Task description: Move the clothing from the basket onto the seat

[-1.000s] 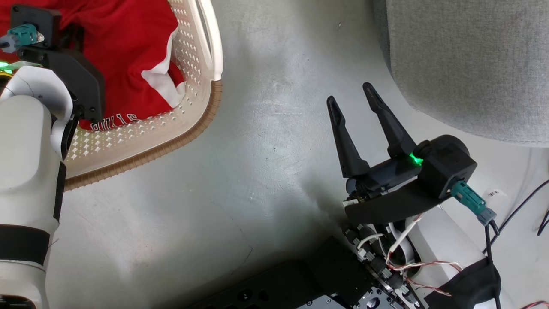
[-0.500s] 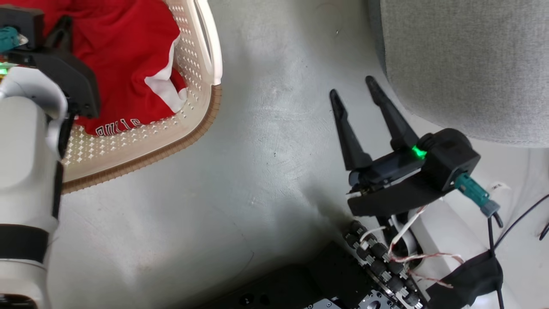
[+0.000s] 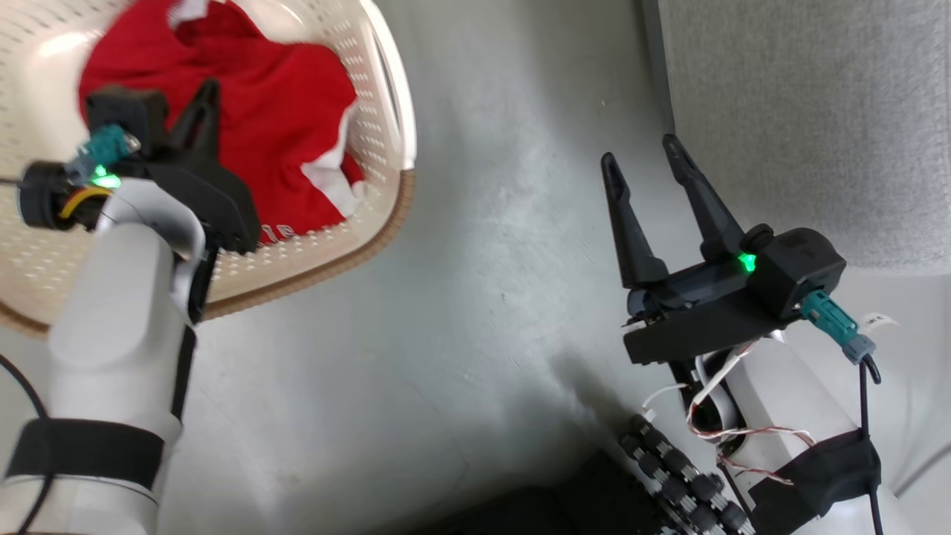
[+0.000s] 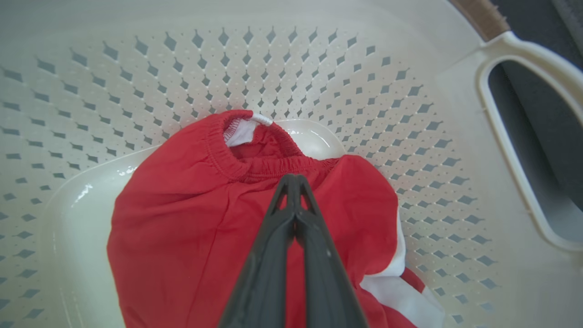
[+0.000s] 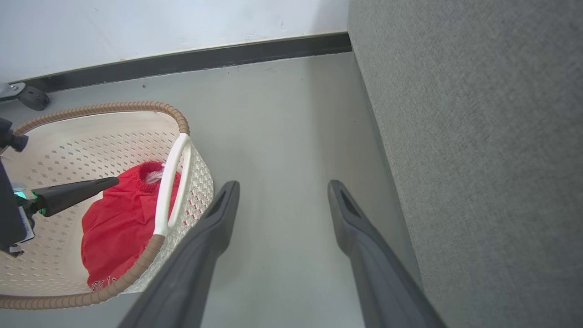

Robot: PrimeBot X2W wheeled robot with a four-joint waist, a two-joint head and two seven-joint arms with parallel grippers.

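The red clothing (image 3: 282, 134) with white panels lies bunched in the cream basket (image 3: 334, 260), which has a brown rim. In the left wrist view its elastic waistband faces the perforated wall of the basket (image 4: 273, 68). My left gripper (image 4: 291, 180) is shut, its tips pressed together just over the clothing (image 4: 182, 218) near the waistband; no fabric shows between them. From the head, the left gripper (image 3: 210, 89) reaches into the basket. My right gripper (image 3: 639, 151) stands open above the floor, close to the grey seat (image 3: 802, 111).
Grey floor (image 3: 475, 297) separates the basket from the seat. A dark baseboard (image 5: 205, 57) runs along the white wall behind. A caster wheel (image 5: 29, 96) sits near the basket's far side. My dark base (image 3: 669, 483) and loose cables (image 3: 869, 416) fill the lower right.
The head camera has shifted, so more of the basket shows. My left gripper has risen higher above the clothing, and its fingers have closed. The right gripper stays open.
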